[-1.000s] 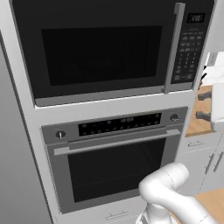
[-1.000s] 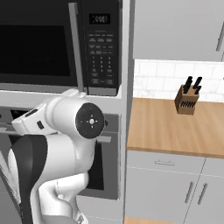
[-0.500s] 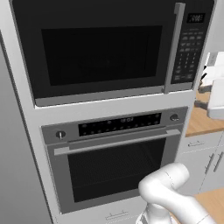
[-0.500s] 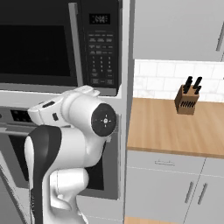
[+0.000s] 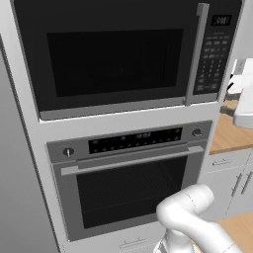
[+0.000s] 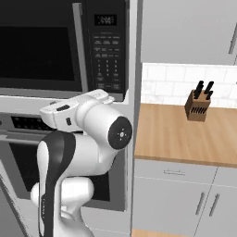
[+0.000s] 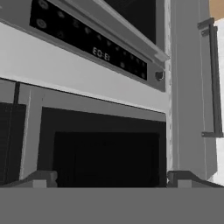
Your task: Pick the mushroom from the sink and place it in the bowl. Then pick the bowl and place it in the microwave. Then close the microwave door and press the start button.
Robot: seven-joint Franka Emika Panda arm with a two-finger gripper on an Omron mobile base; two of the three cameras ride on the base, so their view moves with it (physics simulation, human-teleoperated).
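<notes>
Arm has swung right across the oven (image 5: 133, 183) front | tool (image 7: 109, 177) fingers spread wide, holding nothing, facing the oven upside down | microwave (image 5: 118, 59) door (image 5: 113, 54) closed above | judged: start button not yet pressed.

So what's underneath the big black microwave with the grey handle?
Under the microwave sits a grey oven with a long horizontal handle. Its dark glass window hides whatever is inside.
</notes>
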